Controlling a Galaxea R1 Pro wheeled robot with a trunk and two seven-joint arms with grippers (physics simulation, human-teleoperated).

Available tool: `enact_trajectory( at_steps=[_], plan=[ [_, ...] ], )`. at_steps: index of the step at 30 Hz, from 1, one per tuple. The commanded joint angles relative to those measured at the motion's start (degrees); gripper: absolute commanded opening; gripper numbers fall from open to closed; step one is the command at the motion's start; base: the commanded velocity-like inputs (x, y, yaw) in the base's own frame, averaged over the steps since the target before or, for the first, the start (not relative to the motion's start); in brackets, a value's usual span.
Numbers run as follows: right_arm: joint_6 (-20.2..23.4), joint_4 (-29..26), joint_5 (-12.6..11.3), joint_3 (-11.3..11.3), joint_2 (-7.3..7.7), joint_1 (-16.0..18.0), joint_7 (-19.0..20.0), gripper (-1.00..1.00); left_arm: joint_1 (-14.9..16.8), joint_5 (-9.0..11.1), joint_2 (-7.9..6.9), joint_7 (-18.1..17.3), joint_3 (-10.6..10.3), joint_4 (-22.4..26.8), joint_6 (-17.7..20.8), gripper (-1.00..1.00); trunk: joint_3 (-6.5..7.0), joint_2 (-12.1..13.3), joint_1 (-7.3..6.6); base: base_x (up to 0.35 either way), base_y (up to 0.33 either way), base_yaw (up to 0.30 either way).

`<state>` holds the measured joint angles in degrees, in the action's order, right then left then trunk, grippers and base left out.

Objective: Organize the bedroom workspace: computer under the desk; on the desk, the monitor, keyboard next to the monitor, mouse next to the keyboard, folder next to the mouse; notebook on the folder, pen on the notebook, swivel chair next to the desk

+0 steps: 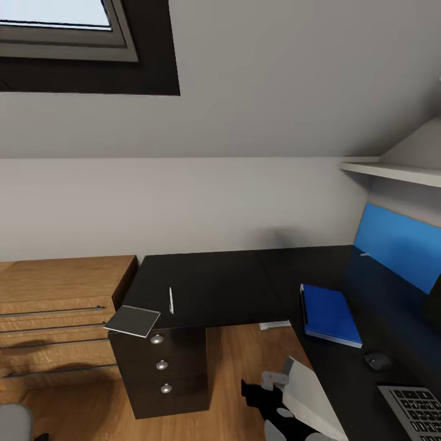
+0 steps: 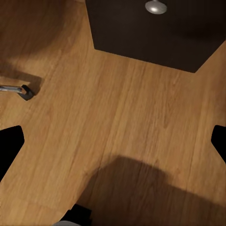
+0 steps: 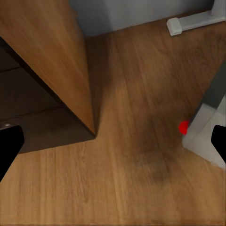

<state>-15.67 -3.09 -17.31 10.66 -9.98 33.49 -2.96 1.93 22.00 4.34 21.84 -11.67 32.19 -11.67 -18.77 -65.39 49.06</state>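
Observation:
The black desk (image 1: 220,282) has its dark drawer unit (image 1: 160,367) at the left end. A grey notebook (image 1: 132,320) overhangs that corner, and the white pen (image 1: 171,300) lies beside it. Along the right wing lie the blue folder (image 1: 331,314), the mouse (image 1: 377,360) and the keyboard (image 1: 416,410). Under the desk stands the grey computer (image 3: 207,136) with its red light (image 3: 183,126). A chrome leg of the swivel chair (image 2: 14,89) crosses the floor. My left gripper (image 2: 113,141) and right gripper (image 3: 113,146) hang open over bare floor. The monitor is only just in view.
A light wooden drawer cabinet (image 1: 55,306) stands left of the desk. A bright blue panel (image 1: 398,245) runs along the wall behind the desk's right wing, under a white shelf (image 1: 392,173). The desk's white pedestal foot (image 3: 188,23) rests on the wooden floor (image 2: 117,117).

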Motion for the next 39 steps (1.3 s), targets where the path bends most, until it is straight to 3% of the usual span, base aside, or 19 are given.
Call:
enact_trajectory(
  at_steps=[1, 12, 15, 17, 26, 39],
  plan=[
    [-0.2, 0.2, -0.4, 0.5, -0.02, -0.2, -0.2, 1.00, 0.0, 0.6, -0.05, 0.4, -0.5, -0.1, -0.4, 1.00, -0.07, 0.0, 0.00, 0.000, 0.000, 0.000],
    [-9.6, 3.1, -0.4, 0.4, -0.02, -1.5, -0.2, 1.00, 0.0, 0.7, -0.12, 0.4, -0.5, -0.1, -0.4, 1.00, -0.12, 0.0, 0.00, 0.000, 0.000, 0.107],
    [-9.9, 3.2, -0.4, 0.4, -0.02, -1.6, -0.3, 1.00, 0.0, 0.7, -0.12, 0.4, -0.5, -0.5, -0.4, 1.00, -0.13, 0.0, 0.00, 0.000, 0.000, 0.006],
    [-12.9, 3.2, -0.5, 0.4, -0.02, -1.7, -0.5, 1.00, 0.0, 0.7, -0.12, 0.4, -0.5, -0.8, -0.4, 1.00, -0.13, 0.0, 0.00, 0.000, 0.000, 0.220],
    [-13.2, 3.2, -0.4, 0.4, -0.02, -1.7, -0.6, 1.00, 0.0, 0.7, -0.03, 0.3, -0.5, -0.8, -0.4, 1.00, -0.13, 0.0, 0.00, 0.000, 0.198, 0.273],
    [-13.2, 3.2, -0.5, 0.4, -0.02, -1.7, -0.6, 1.00, 0.0, 0.6, -0.03, 0.3, -0.5, -0.8, -0.4, 1.00, -0.13, 0.0, 0.00, 0.000, 0.019, 0.277]
  ],
)
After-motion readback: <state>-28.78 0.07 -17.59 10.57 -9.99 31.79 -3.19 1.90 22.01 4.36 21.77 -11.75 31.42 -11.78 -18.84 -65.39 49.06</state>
